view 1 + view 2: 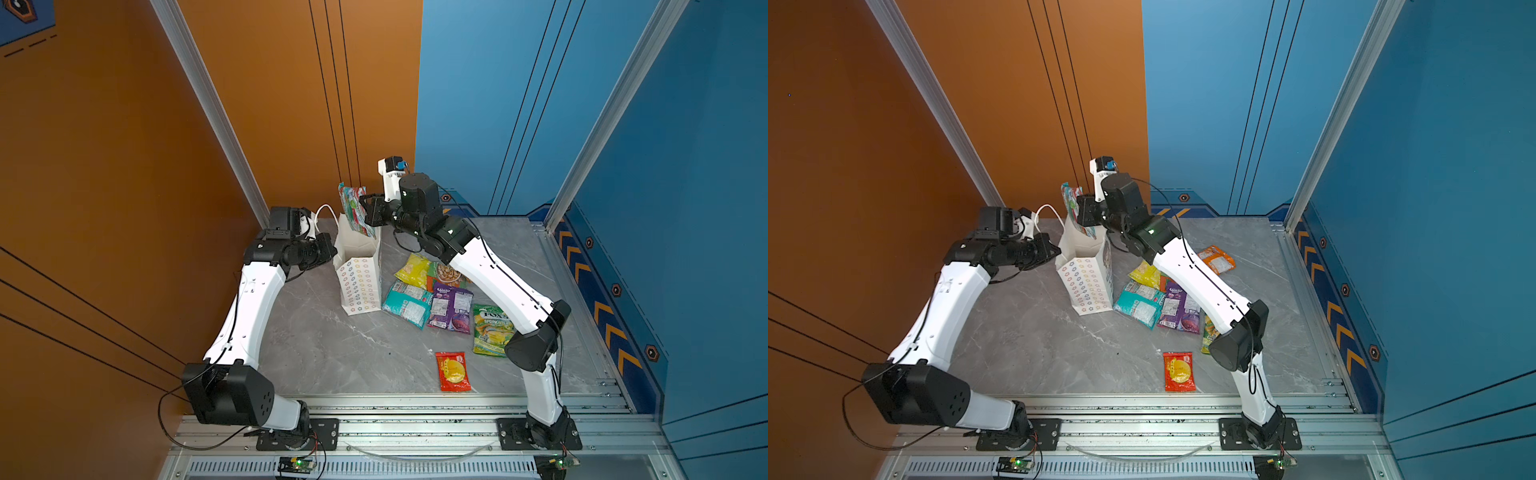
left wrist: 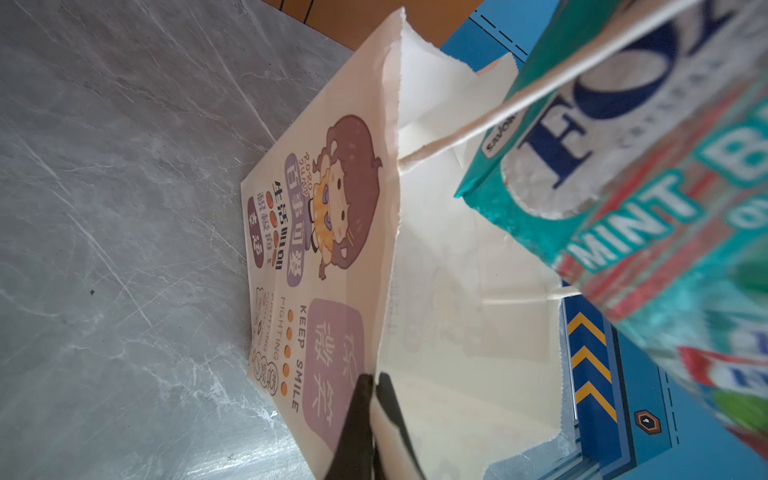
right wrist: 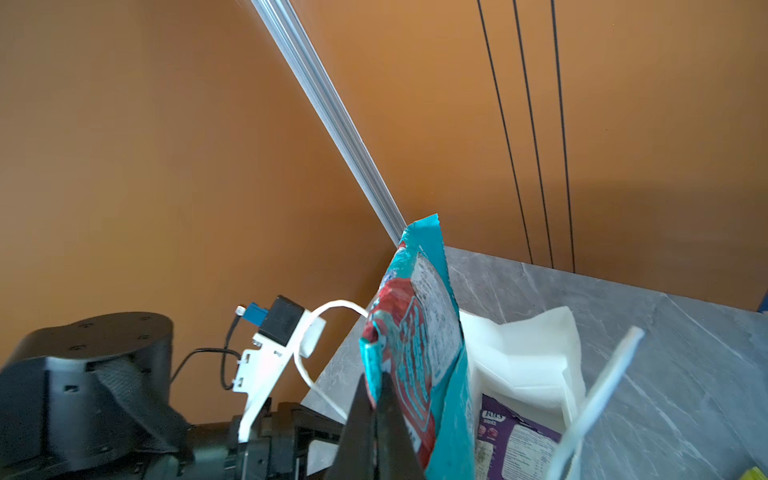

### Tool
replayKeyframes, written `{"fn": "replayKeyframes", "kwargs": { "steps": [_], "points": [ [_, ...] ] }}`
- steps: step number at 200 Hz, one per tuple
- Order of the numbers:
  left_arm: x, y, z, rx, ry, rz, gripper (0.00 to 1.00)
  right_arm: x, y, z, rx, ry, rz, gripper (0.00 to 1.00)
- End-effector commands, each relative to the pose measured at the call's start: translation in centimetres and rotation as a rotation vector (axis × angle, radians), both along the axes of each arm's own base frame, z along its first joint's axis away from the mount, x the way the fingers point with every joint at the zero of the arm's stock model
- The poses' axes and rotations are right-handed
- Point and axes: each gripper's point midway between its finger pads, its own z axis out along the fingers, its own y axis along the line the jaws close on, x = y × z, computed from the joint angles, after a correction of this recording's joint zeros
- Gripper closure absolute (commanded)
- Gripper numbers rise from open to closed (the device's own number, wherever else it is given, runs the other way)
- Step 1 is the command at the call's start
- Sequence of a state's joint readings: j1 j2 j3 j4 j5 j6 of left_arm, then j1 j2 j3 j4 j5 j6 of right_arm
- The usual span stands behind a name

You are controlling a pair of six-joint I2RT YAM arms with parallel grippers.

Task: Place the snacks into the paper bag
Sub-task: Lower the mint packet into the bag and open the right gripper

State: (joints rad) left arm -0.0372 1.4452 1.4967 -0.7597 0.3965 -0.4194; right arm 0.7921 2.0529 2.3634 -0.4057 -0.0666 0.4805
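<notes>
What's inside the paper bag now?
A purple packet shows between the white inner walls of the paper bag; its bottom is hidden. The right gripper holds a teal FOX'S mint packet at its mouth. The right wrist view shows the purple packet inside.

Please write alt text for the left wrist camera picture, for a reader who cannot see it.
The left gripper pinches the rim of the open white paper bag, printed with a cartoon girl. A teal FOX'S mint packet hangs at the bag's mouth, behind a white cord handle. The table is grey marble.
</notes>
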Motion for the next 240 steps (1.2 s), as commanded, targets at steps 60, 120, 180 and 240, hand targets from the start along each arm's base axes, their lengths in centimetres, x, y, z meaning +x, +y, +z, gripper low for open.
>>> {"fn": "replayKeyframes", "kwargs": {
  "steps": [60,120,180,240],
  "points": [
    [-0.7,-0.3,0.1,-0.008,0.006,-0.005,1.00,0.4,-0.7,-0.7,-0.035,0.027,0.013,1.00],
    [-0.5,-0.3,-0.2,-0.008,0.014,-0.006,1.00,-0.1,0.4,-5.3,-0.157,0.091,0.087,1.00],
    [-0.5,-0.3,0.0,-0.009,0.011,-0.006,1.00,-0.4,1.2,-6.1,-0.158,0.112,0.091,1.00],
    [-0.5,-0.4,0.1,-0.009,0.007,-0.008,1.00,0.7,2.6,-6.2,-0.056,0.143,0.069,1.00]
  ]
}}
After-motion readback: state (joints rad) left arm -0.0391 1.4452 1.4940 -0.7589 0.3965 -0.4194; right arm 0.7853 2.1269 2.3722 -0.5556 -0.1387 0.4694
